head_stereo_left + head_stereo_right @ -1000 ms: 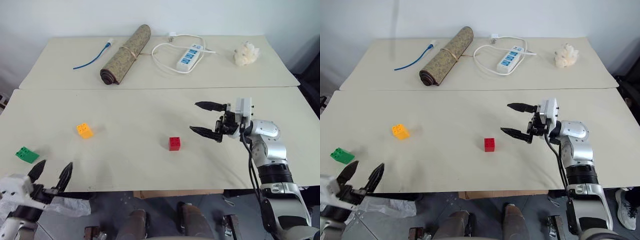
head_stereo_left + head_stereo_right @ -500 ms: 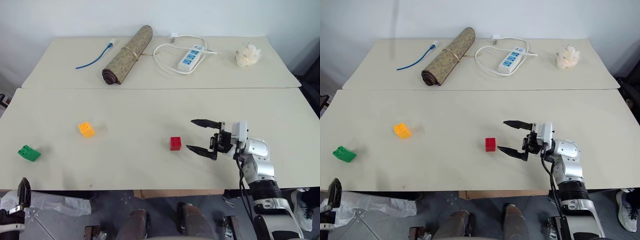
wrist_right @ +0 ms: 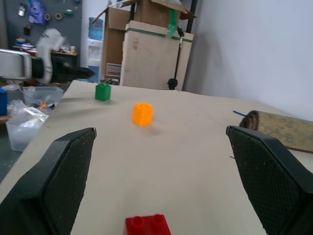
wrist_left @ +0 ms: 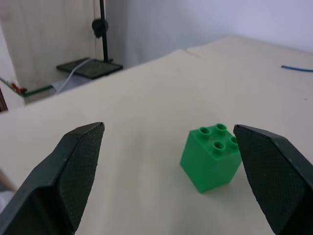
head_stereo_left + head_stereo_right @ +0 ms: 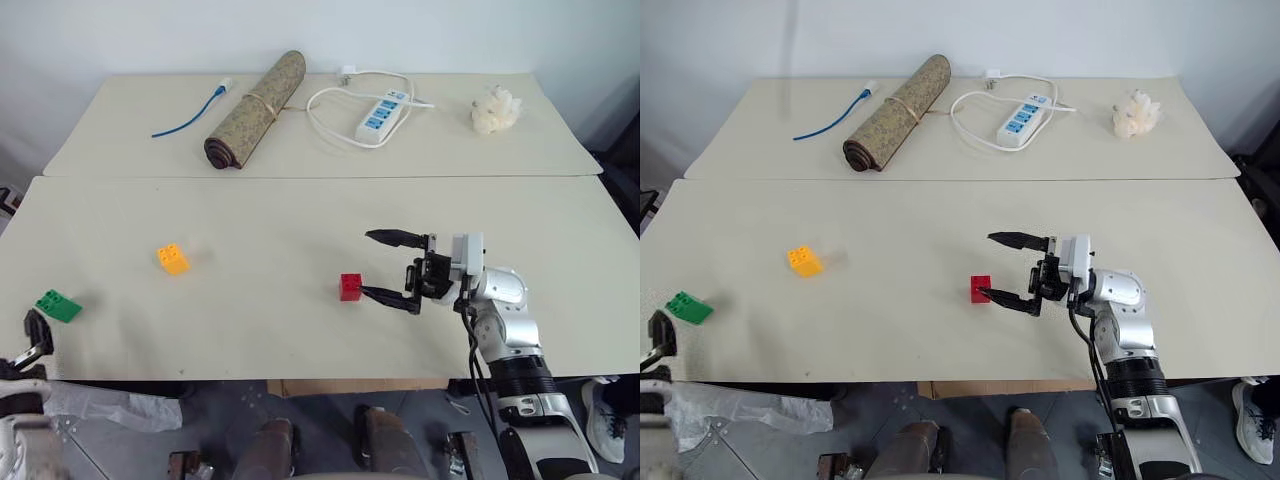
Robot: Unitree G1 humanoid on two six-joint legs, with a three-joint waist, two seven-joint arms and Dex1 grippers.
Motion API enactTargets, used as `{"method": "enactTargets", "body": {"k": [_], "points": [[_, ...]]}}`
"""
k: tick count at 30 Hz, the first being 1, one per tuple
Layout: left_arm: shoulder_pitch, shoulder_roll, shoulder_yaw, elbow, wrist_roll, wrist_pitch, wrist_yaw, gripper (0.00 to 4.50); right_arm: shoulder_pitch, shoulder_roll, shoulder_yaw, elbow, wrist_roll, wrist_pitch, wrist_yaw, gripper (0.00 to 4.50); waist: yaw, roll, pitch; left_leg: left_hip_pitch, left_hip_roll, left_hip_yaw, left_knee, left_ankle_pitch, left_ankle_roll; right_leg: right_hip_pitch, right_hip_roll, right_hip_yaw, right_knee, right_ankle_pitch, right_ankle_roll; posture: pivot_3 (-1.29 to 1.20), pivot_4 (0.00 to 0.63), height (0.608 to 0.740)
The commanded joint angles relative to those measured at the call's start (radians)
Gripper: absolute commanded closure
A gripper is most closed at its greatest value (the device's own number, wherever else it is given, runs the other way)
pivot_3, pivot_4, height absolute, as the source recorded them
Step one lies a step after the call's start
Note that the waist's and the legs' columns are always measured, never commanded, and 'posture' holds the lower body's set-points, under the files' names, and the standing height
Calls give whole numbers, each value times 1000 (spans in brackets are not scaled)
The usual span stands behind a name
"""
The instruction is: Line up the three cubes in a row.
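At the left edge of the near cream-coloured table (image 5: 250, 210), the left gripper (image 4: 171, 171) sat with its two black fingers spread wide and nothing between them. The small green studded plastic brick (image 5: 58, 306) lay just ahead of it, between the lines of the two fingers and closer to one of them in the left wrist view, so a short reach straight along the fingers looked enough to bracket it. Its studs faced up and it stood slightly skewed on the table.

Further right, well apart from the green one, the yellow-orange studded plastic brick (image 5: 173, 259) rested alone; neither gripper was close to it, though the left arm seemed the nearer.

Near the table's middle lay the red studded plastic brick (image 5: 350, 287). The right gripper (image 5: 383, 267) pointed leftward at it, fingers wide apart and empty, the lower fingertip well above the brick's height. The brick lay ahead of and below the open jaws, so the right arm was plainly the one placed for it.

No brand, label or legible writing could be made out on anything.
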Motion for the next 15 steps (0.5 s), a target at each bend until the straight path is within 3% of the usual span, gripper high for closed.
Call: {"method": "enactTargets", "body": {"k": [1,11,15], "points": [[-23,9,-49,-47,66,25,47,0,1,0,-6,-48,21,17,-14,35,0,0,0,0,0,0,0,0,0,0,0,0,0,0,0,0,150,740],[-120,-109,-88,-147,237,98,361,0,39,-17,-3,-80,15,56,-11,35,2,-1,0,0,1,0,0,0,-1,0,1,-1,0,0,0,0,150,740],[-160,-97,-85,-87,221,103,343,0,29,-22,-8,-66,9,55,-13,35,1,-1,0,0,1,0,0,0,-1,-1,2,-1,0,0,0,0,150,740]]}}
